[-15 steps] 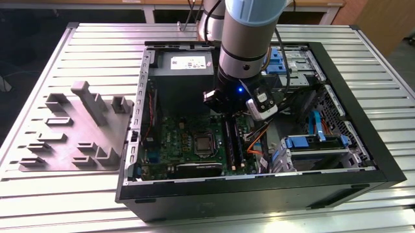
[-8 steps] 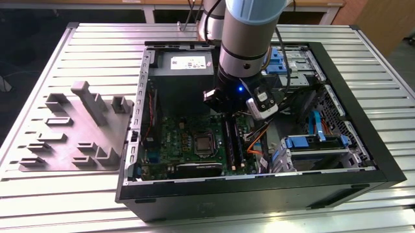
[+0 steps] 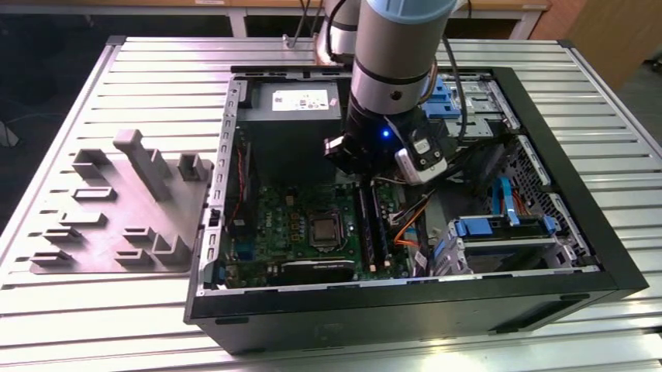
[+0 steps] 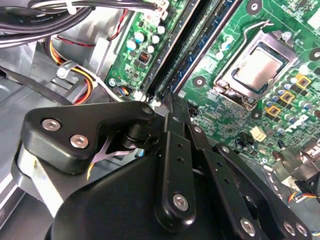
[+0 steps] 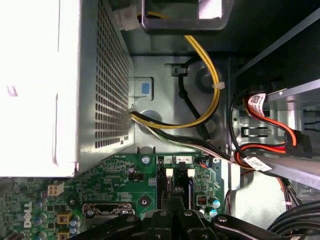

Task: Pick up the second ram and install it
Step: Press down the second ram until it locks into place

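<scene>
The motherboard (image 3: pixel 310 213) was green, its slot rails (image 4: pixel 172 60) black. The power-supply box (image 3: pixel 290 116) was grey with a perforated side of small dark holes (image 5: pixel 110 75). Yellow, red and black cables (image 5: pixel 210 85) ran beside it. At three o'clock of the board sat blue drive brackets (image 3: pixel 486 227). The gripper (image 4: pixel 172 107) was black.

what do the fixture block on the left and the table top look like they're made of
Fixture block: looks like matte grey plastic, uniform in colour with moulded posts and slots, no shine. Table top: looks like bare metal, probably aluminium, in long ribbed slats that catch the light with a silvery sheen.
</scene>
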